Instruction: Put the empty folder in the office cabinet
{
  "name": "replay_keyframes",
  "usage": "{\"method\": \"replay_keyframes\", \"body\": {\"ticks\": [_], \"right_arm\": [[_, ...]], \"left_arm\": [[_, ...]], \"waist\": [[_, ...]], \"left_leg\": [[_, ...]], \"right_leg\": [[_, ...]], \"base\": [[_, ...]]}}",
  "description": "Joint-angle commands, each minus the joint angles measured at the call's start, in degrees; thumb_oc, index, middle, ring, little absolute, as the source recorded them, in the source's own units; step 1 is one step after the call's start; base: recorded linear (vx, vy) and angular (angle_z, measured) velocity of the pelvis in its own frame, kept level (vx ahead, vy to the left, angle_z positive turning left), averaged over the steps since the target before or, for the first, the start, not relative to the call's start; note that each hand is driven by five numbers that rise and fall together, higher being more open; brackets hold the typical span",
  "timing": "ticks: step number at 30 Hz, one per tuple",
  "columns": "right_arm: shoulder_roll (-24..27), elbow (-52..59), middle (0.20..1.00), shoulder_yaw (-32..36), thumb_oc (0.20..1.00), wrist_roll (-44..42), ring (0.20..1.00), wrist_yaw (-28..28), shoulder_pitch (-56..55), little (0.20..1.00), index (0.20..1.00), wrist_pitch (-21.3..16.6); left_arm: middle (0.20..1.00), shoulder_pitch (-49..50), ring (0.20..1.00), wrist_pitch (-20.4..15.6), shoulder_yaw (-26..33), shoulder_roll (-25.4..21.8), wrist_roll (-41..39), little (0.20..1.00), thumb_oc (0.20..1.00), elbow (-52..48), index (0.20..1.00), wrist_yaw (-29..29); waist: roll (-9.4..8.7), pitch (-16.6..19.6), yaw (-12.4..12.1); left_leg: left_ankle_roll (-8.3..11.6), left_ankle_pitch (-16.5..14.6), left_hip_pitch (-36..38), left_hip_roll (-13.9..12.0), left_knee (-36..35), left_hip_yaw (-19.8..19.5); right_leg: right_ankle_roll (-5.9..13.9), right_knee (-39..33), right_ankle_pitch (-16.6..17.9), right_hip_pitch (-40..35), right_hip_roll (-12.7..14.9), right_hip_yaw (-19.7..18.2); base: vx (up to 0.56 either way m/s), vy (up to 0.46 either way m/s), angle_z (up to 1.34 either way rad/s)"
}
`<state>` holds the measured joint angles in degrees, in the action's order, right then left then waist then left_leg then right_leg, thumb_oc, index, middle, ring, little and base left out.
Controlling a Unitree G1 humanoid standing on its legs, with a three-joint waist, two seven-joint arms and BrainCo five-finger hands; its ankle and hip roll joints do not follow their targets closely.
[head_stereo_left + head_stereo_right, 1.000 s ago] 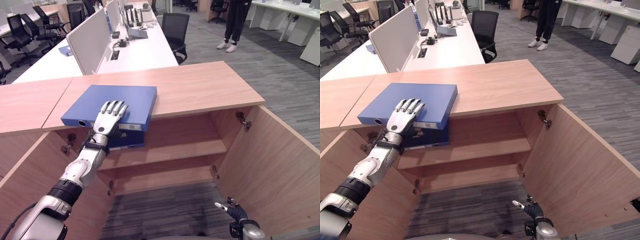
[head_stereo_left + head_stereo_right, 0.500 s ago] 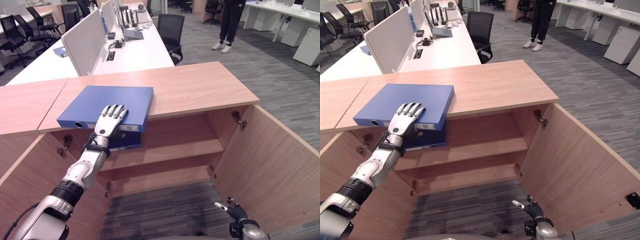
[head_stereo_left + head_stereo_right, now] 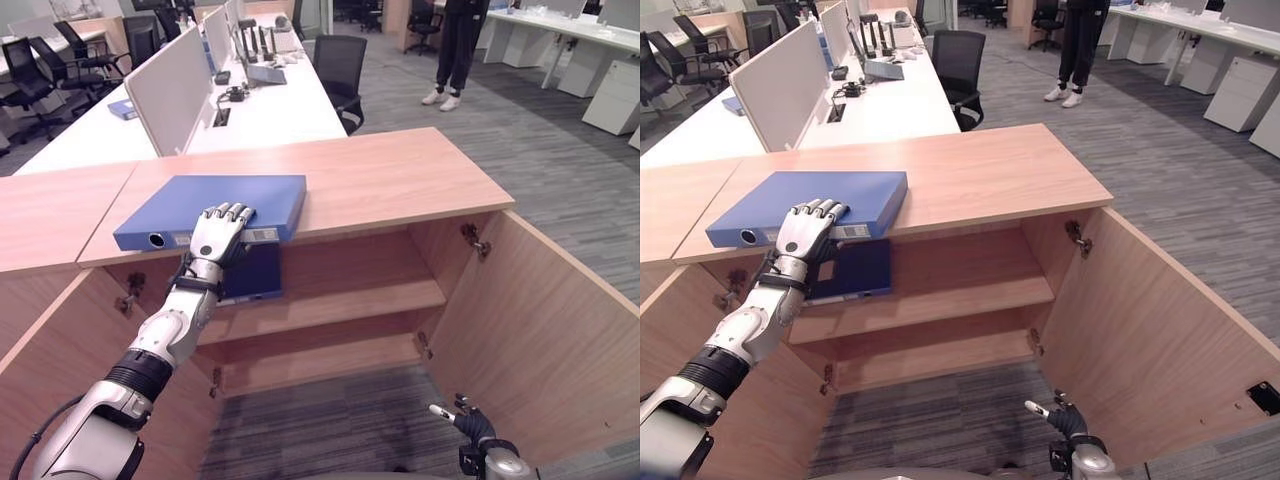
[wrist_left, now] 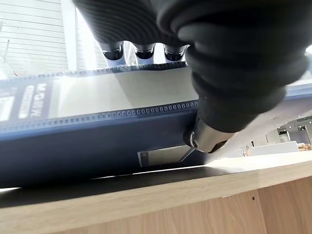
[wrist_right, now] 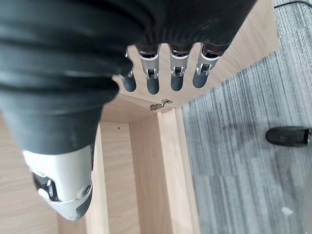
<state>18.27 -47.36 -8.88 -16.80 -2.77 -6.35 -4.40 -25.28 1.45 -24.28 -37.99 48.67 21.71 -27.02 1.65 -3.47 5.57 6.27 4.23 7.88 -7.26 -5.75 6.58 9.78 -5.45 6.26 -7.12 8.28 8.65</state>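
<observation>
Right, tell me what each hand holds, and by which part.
The left hand grips the blue folder at its near spine edge, fingers on top. The right hand holds nothing.

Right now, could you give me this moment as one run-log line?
left hand: gripping blue folder edge on cabinet top | right hand: open, idle low | cabinet doors open | folder not yet shelved

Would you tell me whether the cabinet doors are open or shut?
Open: both cabinet doors are swung outward, showing the shelves inside.
</observation>
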Motion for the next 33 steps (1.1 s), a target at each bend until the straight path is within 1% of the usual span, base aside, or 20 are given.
{"method": "replay_keyframes", "body": {"ticks": [1, 3, 7, 9, 10, 11, 15, 16, 17, 19, 21, 22, 23, 24, 25, 26, 27, 28, 30, 33], "right_arm": [[-0.32, 1.17, 1.000, 0.35, 1.000, -1.12, 1.000, -0.94, 4.40, 1.000, 1.000, -2.13], [-0.34, 1.87, 1.000, 0.41, 1.000, -1.37, 1.000, -0.99, 4.57, 1.000, 1.000, -2.11], [-0.46, 3.49, 1.000, 0.49, 1.000, -1.65, 1.000, -0.68, 4.85, 1.000, 1.000, -1.86], [-0.45, 4.34, 1.000, 0.24, 1.000, -1.45, 1.000, -0.44, 5.24, 1.000, 1.000, -1.53], [-0.56, 4.40, 1.000, 0.04, 1.000, -1.36, 1.000, 0.09, 5.61, 1.000, 1.000, -1.28], [-0.52, 4.38, 1.000, -0.04, 1.000, -1.36, 1.000, 0.11, 5.66, 1.000, 1.000, -1.27], [-0.79, 4.30, 1.000, -0.42, 1.000, -0.98, 1.000, 1.09, 6.09, 1.000, 1.000, -0.87], [-0.75, 4.27, 1.000, -0.49, 1.000, -0.98, 1.000, 1.11, 6.14, 1.000, 1.000, -0.87], [-0.88, 4.12, 1.000, -0.89, 1.000, -0.60, 1.000, 1.76, 6.19, 1.000, 1.000, -0.66], [-0.84, 3.94, 1.000, -1.68, 1.000, 0.07, 1.000, 2.57, 6.21, 1.000, 1.000, -0.53], [-0.71, 3.83, 1.000, -2.02, 1.000, 0.62, 1.000, 3.04, 5.98, 1.000, 1.000, -0.35], [-0.63, 3.62, 1.000, -2.08, 1.000, 0.85, 1.000, 3.49, 5.78, 1.000, 1.000, -0.13], [-0.59, 3.63, 1.000, -2.17, 1.000, 0.85, 1.000, 3.51, 5.74, 1.000, 1.000, -0.13], [-0.47, 3.48, 1.000, -2.01, 1.000, 0.97, 1.000, 3.62, 5.81, 1.000, 1.000, 0.11], [-0.39, 3.46, 1.000, -1.96, 1.000, 0.94, 1.000, 3.95, 5.84, 1.000, 1.000, 0.39], [-0.28, 3.35, 1.000, -1.89, 1.000, 0.75, 1.000, 4.27, 6.22, 1.000, 1.000, 0.77], [-0.10, 3.33, 1.000, -1.92, 1.000, 0.74, 1.000, 4.54, 6.48, 1.000, 1.000, 1.00], [0.17, 3.31, 1.000, -2.10, 1.000, 0.63, 1.000, 4.99, 7.07, 1.000, 1.000, 1.36], [0.19, 3.11, 1.000, -1.89, 1.000, 0.40, 1.000, 5.56, 7.78, 1.000, 1.000, 1.72], [0.09, 3.02, 1.000, -1.96, 1.000, 0.24, 1.000, 6.00, 8.10, 1.000, 1.000, 1.88]], "left_arm": [[0.200, -4.49, 0.200, 0.66, 3.55, -0.13, -3.77, 0.200, 0.200, 0.98, 0.200, 0.51], [0.200, -4.84, 0.200, 0.76, 4.98, -0.40, -5.18, 0.200, 0.200, -0.61, 0.200, 0.06], [0.200, -5.00, 0.200, -0.18, 10.49, -1.53, -10.37, 0.200, 0.200, -6.95, 0.200, -1.12], [0.200, -5.02, 0.200, -1.79, 15.33, -2.01, -15.56, 0.200, 0.200, -12.50, 0.200, -2.51], [0.200, -4.49, 0.200, -3.19, 18.52, -2.63, -18.54, 0.200, 0.200, -16.51, 0.200, -2.99], [0.200, -4.22, 0.200, -3.15, 18.79, -2.68, -18.61, 0.200, 0.200, -16.80, 0.200, -2.85], [0.200, -2.70, 0.200, -6.59, 24.54, -2.42, -25.74, 0.200, 0.200, -23.73, 0.200, -3.14], [0.200, -2.48, 0.200, -6.58, 24.77, -2.46, -25.86, 0.200, 0.200, -23.94, 0.200, -3.02], [0.200, -2.38, 0.200, -8.24, 26.95, -3.08, -28.52, 0.200, 0.200, -26.93, 0.200, -3.68], [0.200, -1.66, 0.200, -10.07, 29.67, -4.11, -31.53, 0.200, 0.200, -30.60, 0.200, -3.06], [0.200, -1.12, 0.200, -11.82, 31.17, -4.69, -35.92, 0.200, 0.200, -33.16, 0.200, -2.02], [0.200, 0.11, 0.200, -14.65, 32.27, -4.72, -43.62, 0.200, 0.200, -35.52, 0.200, -0.03], [0.200, 0.36, 0.200, -14.73, 32.56, -4.79, -43.99, 0.200, 0.200, -35.62, 0.200, 0.24], [0.200, 0.81, 0.200, -16.97, 32.61, -4.72, -49.89, 0.200, 0.200, -36.96, 0.200, 2.47], [0.200, 1.59, 0.200, -18.58, 33.14, -4.96, -55.31, 0.200, 0.200, -37.80, 0.200, 4.80], [0.200, 2.89, 0.200, -20.21, 33.00, -4.10, -66.25, 0.200, 0.200, -38.77, 0.200, 9.34], [0.200, 3.68, 0.200, -20.69, 32.76, -3.89, -71.61, 0.200, 0.200, -39.14, 0.200, 11.84], [0.200, 5.35, 0.200, -20.55, 32.61, -4.60, -78.66, 0.200, 0.200, -40.08, 0.200, 15.99], [0.200, 9.43, 0.200, -19.97, 33.45, -5.52, -87.58, 0.200, 0.200, -41.71, 0.200, 20.91], [0.200, 14.46, 0.200, -18.59, 34.93, -5.88, -94.06, 0.200, 0.200, -41.73, 0.200, 24.27]], "waist": [[-1.66, -3.13, -0.81], [-1.58, -3.18, -0.95], [-1.36, -3.10, -1.79], [-1.12, -3.01, -2.60], [-0.87, -2.91, -3.15], [-0.84, -2.92, -3.05], [-0.19, -2.68, -3.93], [-0.16, -2.69, -3.83], [0.08, -2.65, -4.29], [0.31, -2.62, -4.53], [0.54, -2.53, -4.83], [0.76, -2.42, -5.10], [0.80, -2.43, -5.00], [0.88, -2.53, -5.16], [1.03, -2.43, -5.25], [1.20, -2.46, -5.55], [1.34, -2.65, -5.63], [1.60, -2.64, -5.94], [1.88, -2.81, -6.63], [2.02, -2.94, -7.13]], "left_leg": [[1.71, -9.41, 5.43, 0.27, 0.75, 1.11], [1.70, -9.35, 5.38, 0.31, 0.75, 0.88], [1.71, -9.15, 5.09, 0.42, 0.75, 0.28], [1.73, -8.95, 4.91, 0.49, 0.75, -0.25], [1.73, -8.74, 4.80, 0.50, 0.75, -0.63], [1.73, -8.74, 4.81, 0.50, 0.75, -0.64], [1.78, -8.26, 4.47, 0.59, 0.75, -1.29], [1.78, -8.25, 4.46, 0.59, 0.75, -1.31], [1.83, -8.06, 4.26, 0.62, 0.75, -1.58], [1.86, -7.83, 4.01, 0.66, 0.75, -1.94], [1.87, -7.74, 3.93, 0.73, 0.75, -2.17], [1.85, -7.51, 3.76, 0.83, 0.75, -2.42], [1.87, -7.60, 3.87, 0.81, 0.75, -2.43], [1.78, -6.81, 3.42, 0.92, 0.75, -2.52], [1.86, -7.47, 3.72, 0.86, 0.75, -2.63], [1.82, -7.28, 3.56, 0.90, 0.75, -2.86], [1.74, -6.59, 3.18, 1.02, 0.75, -2.95], [1.81, -7.14, 3.29, 0.99, 0.75, -3.34], [1.76, -6.99, 3.02, 1.02, 0.75, -3.67], [1.75, -6.85, 2.96, 1.01, 0.75, -3.91]], "right_leg": [[1.98, 1.26, -8.06, -2.84, 1.50, 2.07], [1.93, 1.31, -8.14, -2.96, 1.55, 2.12], [1.79, 1.40, -8.24, -3.26, 1.71, 2.62], [1.63, 1.44, -8.39, -3.47, 1.84, 2.96], [1.53, 1.39, -8.45, -3.62, 1.90, 3.20], [1.53, 1.39, -8.45, -3.64, 1.89, 3.21], [1.27, 1.11, -8.54, -3.86, 1.93, 3.55], [1.27, 1.12, -8.54, -3.86, 1.93, 3.57], [1.16, 1.07, -8.58, -3.90, 1.95, 3.71], [1.07, 1.04, -8.56, -3.93, 1.95, 3.88], [0.96, 0.98, -8.55, -3.95, 1.96, 4.07], [0.87, 0.93, -8.44, -3.99, 1.99, 4.19], [0.87, 0.94, -8.52, -4.10, 1.97, 4.21], [0.74, 0.99, -7.88, -3.77, 2.07, 4.29], [0.81, 0.92, -8.45, -4.14, 2.03, 4.31], [0.73, 0.92, -8.35, -4.16, 2.03, 4.55], [0.58, 0.98, -7.80, -3.89, 2.08, 4.72], [0.64, 0.96, -8.32, -4.20, 1.96, 4.87], [0.59, 1.17, -8.30, -4.24, 1.97, 5.16], [0.41, 1.40, -8.45, -4.51, 1.90, 5.59]], "base": [[0.00, 0.000, 0.00], [0.00, 0.000, 0.00], [-0.01, -0.017, 0.03], [-0.03, -0.048, 0.04], [-0.03, -0.031, 0.10], [-0.02, -0.028, 0.15], [-0.01, -0.020, 0.12], [-0.01, -0.025, 0.09], [-0.02, -0.026, 0.16], [-0.02, -0.031, 0.14], [-0.01, -0.028, 0.12], [-0.01, -0.021, 0.12], [-0.04, -0.017, 0.09], [0.00, -0.011, 0.05], [-0.01, -0.028, 0.08], [-0.02, -0.027, 0.09], [-0.03, -0.034, 0.09], [-0.02, -0.020, 0.11], [0.00, -0.013, 0.14], [-0.01, -0.003, 0.09]]}}
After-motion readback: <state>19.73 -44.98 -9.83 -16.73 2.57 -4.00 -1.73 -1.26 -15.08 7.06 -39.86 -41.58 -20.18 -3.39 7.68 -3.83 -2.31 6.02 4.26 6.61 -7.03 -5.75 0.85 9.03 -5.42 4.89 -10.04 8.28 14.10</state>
